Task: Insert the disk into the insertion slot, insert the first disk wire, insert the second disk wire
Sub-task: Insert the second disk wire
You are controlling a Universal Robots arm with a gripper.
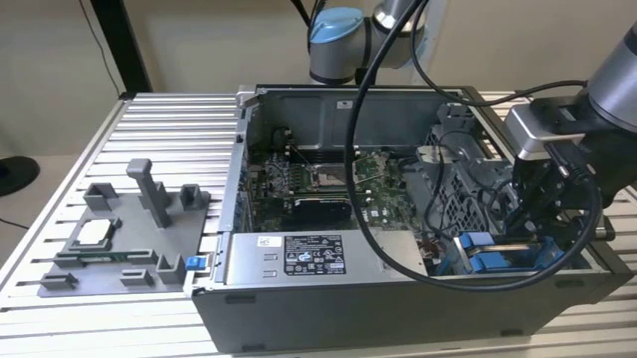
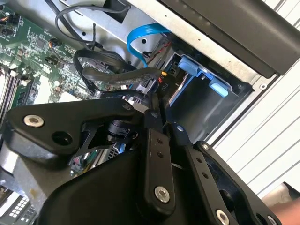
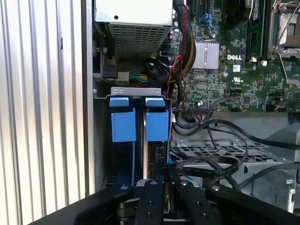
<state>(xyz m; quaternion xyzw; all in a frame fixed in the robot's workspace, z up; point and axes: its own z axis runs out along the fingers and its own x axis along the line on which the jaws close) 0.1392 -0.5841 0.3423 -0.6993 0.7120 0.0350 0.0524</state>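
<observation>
We see even, soft indoor light with weak shadows. The ribbed table shines pale, almost washed out in both wrist views. The computer case interior sits darker. Close to the lens, the black gripper looks slightly soft, without detail.

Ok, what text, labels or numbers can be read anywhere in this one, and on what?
White sticker on the grey power-supply box: print too small to read.
Motherboard: a white brand mark, not quoted; other lettering too small.
Black connector by the blue cable: white marks, too blurred.
</observation>
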